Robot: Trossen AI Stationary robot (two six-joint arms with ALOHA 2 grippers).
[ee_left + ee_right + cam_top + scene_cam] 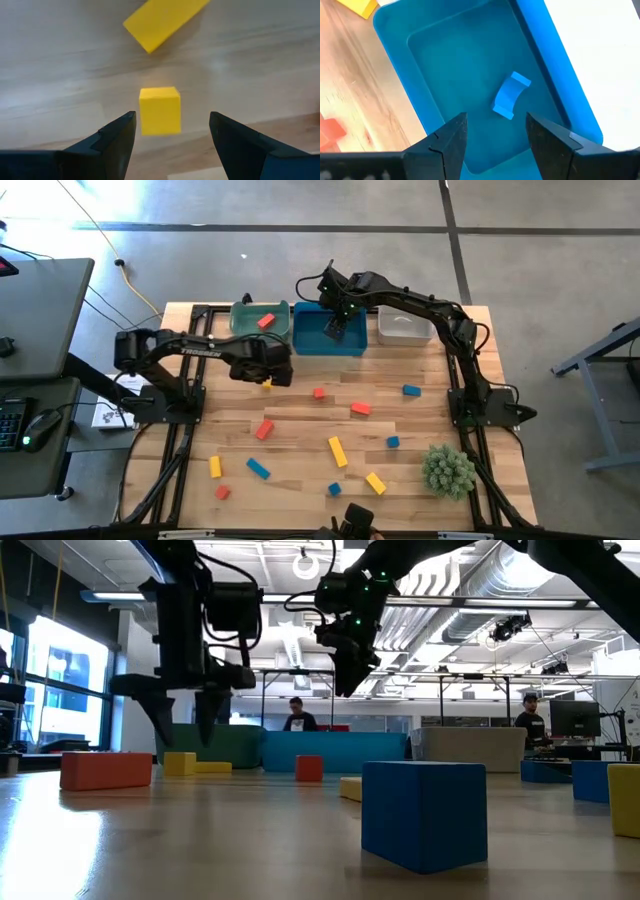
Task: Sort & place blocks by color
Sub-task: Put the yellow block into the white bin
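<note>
White "TROSSEN" lettering runs along the left arm [200, 352]. The left gripper [172, 132] hangs partly open over a small yellow cube [159, 110] on the bare wooden table [300, 430], a yellow bar [162, 20] lying near it. The right gripper [496, 132], also spread and empty, hovers above the blue bin [400, 30], where a curved blue block [511, 95] rests. A red block [265, 321] lies in the green bin [240, 315]; the white bin [404, 327] sits beside the blue one. Other red, blue and yellow blocks lie scattered, well apart, across the open table

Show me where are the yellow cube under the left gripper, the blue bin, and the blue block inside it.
yellow cube [159, 110], left wrist view, on its top face.
blue bin [440, 65], right wrist view, on its bare floor.
blue block [511, 95], right wrist view, on its curved middle.
</note>
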